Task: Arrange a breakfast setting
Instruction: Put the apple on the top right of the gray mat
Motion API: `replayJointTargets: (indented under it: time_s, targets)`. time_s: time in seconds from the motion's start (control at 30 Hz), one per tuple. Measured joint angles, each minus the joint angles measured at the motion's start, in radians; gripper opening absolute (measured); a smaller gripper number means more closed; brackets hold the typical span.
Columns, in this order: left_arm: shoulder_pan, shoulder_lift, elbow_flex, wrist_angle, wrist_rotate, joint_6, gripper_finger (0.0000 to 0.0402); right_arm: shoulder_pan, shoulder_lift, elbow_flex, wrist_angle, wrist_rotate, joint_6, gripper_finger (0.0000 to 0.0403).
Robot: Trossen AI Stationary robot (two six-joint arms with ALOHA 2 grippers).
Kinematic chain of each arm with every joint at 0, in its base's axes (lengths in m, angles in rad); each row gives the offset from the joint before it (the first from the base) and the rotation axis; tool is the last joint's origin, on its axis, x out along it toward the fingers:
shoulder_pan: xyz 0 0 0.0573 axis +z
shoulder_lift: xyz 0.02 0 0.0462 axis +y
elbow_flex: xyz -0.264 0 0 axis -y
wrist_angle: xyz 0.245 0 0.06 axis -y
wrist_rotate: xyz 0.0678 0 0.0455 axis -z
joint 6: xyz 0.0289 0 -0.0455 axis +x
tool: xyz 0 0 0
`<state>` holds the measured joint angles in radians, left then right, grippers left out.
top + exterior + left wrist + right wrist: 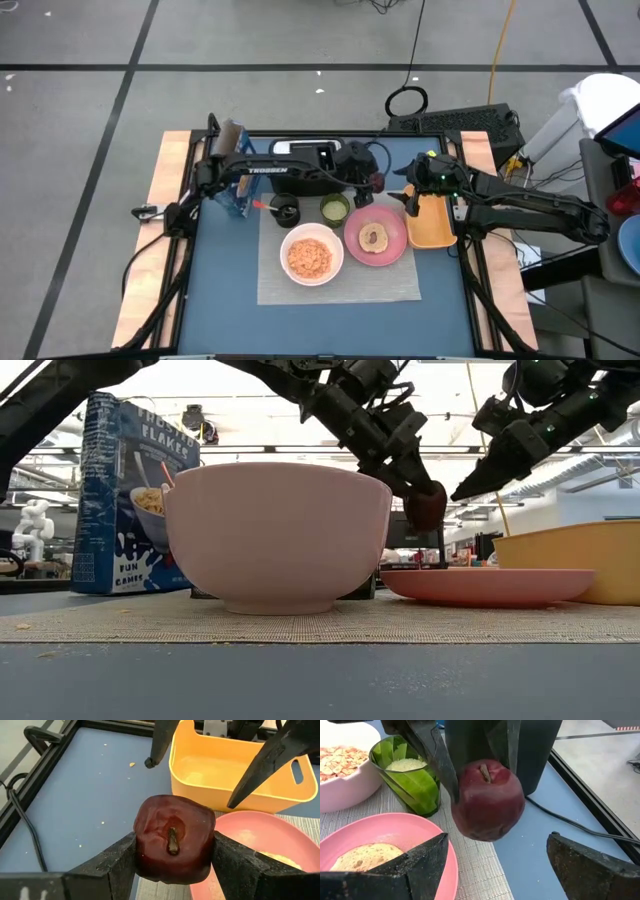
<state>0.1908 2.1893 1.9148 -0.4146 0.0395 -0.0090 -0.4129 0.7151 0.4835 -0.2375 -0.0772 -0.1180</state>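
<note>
My left gripper point(375, 182) is shut on a dark red apple point(172, 840) above the far rim of the pink plate point(375, 238), which carries a round piece of bread. My right gripper point(406, 193) is open just right of the apple, its fingers point(427, 857) standing apart on either side without touching it. The white bowl point(310, 255) of cereal and the plate rest on the grey mat point(340, 285). The green cup point(334, 208), black cup point(287, 212), red-handled spoon point(262, 205) and blue cereal box point(232, 195) stand behind them. My left gripper pinches the apple by its two opposite sides point(142, 847) between its two fingers, the stem end point(172, 842) facing back toward the wrist. The fingers slant down from the table's left. The apple hangs lifted clear point(425, 505) above the plate's far edge.
The orange tray point(432, 222) sits right of the plate, under my right arm. The black-and-silver toaster point(305, 150) stands at the far edge behind my left arm. A black cable point(580, 827) lies on the blue table top near the right frame.
</note>
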Motion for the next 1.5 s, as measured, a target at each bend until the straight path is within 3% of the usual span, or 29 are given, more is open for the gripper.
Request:
replayJointTargets:
  time_s: [0.43,0.9,1.13,1.4,1.5]
  targets:
    - [-0.056,0.028,-0.002,0.048,-0.012,0.001,0.0232,0.0,0.0,0.0,-0.007,-0.002,0.0,0.0325]
    - [-0.068,0.069,-0.002,0.124,-0.094,-0.071,0.0232,-0.001,0.002,0.0,-0.029,0.02,-0.003,0.0325]
    - [-0.065,0.105,-0.002,0.162,-0.093,-0.078,0.0232,0.0,0.0,0.0,-0.116,0.115,0.004,0.0325]
    - [-0.06,0.102,-0.001,0.166,-0.123,-0.076,0.0232,0.0,-0.009,0.001,-0.118,0.137,-0.047,0.0325]
    - [-0.062,0.102,-0.001,0.163,-0.124,-0.077,0.0232,0.0,-0.017,0.001,-0.137,0.202,-0.062,0.0325]
